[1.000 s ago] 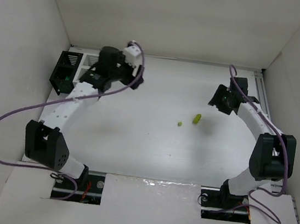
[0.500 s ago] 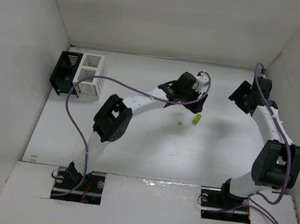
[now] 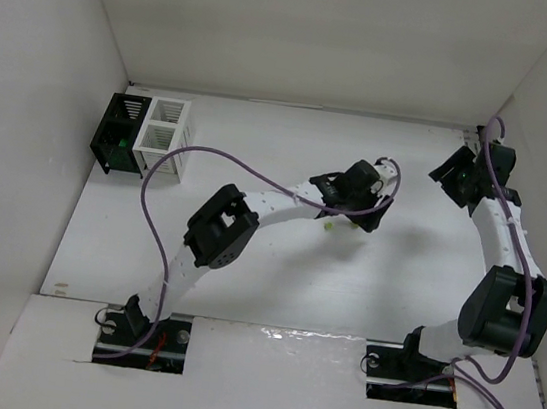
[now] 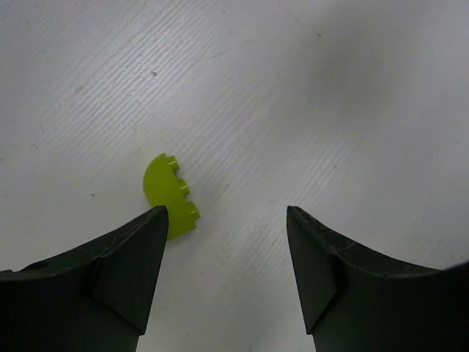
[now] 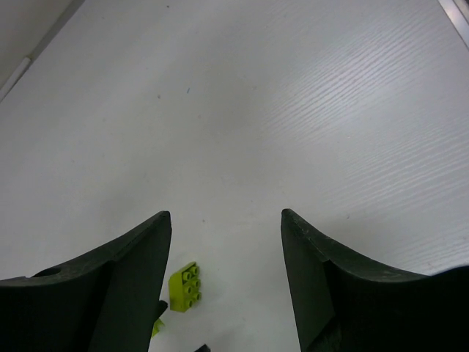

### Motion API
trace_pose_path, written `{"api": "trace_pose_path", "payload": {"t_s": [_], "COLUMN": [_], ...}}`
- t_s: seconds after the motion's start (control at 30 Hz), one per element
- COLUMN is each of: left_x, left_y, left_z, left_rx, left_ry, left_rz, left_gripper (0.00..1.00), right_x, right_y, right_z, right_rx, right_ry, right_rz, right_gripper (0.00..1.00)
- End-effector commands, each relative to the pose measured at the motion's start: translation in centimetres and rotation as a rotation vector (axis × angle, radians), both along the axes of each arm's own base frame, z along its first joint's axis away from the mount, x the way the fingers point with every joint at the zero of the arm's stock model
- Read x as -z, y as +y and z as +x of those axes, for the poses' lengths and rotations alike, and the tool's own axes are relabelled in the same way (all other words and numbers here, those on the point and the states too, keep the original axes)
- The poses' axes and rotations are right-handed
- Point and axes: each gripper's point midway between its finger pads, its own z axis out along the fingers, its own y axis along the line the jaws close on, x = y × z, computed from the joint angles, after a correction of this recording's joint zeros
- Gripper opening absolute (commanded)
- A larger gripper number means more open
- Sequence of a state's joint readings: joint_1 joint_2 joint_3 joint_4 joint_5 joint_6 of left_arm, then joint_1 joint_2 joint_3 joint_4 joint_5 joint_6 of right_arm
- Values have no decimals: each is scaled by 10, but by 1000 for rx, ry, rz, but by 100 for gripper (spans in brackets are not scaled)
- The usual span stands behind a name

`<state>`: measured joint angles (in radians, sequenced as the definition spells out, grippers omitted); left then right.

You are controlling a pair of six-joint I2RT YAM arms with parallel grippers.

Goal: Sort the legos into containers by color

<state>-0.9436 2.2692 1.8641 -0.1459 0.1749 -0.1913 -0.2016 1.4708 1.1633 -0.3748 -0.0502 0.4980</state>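
Observation:
Two yellow-green legos lie mid-table. A half-round one (image 4: pixel 170 196) rests on the table just beyond the left fingertip of my left gripper (image 4: pixel 226 211), outside the open jaws. From above, my left gripper (image 3: pixel 352 217) hovers over the spot, with only a small lego (image 3: pixel 329 226) showing beside it. My right gripper (image 5: pixel 225 214) is open and empty, back by the right wall (image 3: pixel 450 177); a studded yellow-green brick (image 5: pixel 185 287) lies ahead near its left finger. The containers stand at the far left: the black bin (image 3: pixel 114 128) and the white bin (image 3: pixel 167 122).
White walls close in the table on the left, back and right. A green piece (image 3: pixel 117 152) sits in the black bin. My left arm's purple cable (image 3: pixel 257 174) arcs over the table's middle. Both arm bases are at the near edge.
My left arm swung from the bins across to the table's middle, over the yellow-green legos. My right arm drew back toward the right wall. Both grippers stayed open.

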Motion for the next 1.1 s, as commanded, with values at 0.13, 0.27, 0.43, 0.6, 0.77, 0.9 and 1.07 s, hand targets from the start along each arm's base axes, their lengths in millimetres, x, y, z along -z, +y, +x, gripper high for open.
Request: {"api": "trace_pose_path", "payload": {"t_s": [0.13,0.27,0.43,0.6,0.77,0.9,1.07], "left_x": [0,6,19,19,10,-43,-119], "left_y": [14,15,11,9,20,69,182], "left_z": [36,37,36,33,35,65,95], "left_rx": [-163,-166,-142,-117,-140,-247,-410], "left_ry": [-101,-98,-87,-83,-94,-153,-210], "left_rz": [59,70,76,72,72,20,-47], "left_gripper": [62,62,48,14,0,0,0], "right_x": [-24,-20,-16,-12,-11,-7,-12], "right_y": [11,11,13,13,21,60,84], "right_z": [14,13,11,12,13,16,20], "right_rx": [-42,-42,-49,-55,-154,-420,-563], "right_ry": [-75,-66,-58,-49,-55,-82,-138], "right_rz": [52,54,61,55,38,-39,-58], "right_gripper": [67,67,67,66,64,59,58]}}
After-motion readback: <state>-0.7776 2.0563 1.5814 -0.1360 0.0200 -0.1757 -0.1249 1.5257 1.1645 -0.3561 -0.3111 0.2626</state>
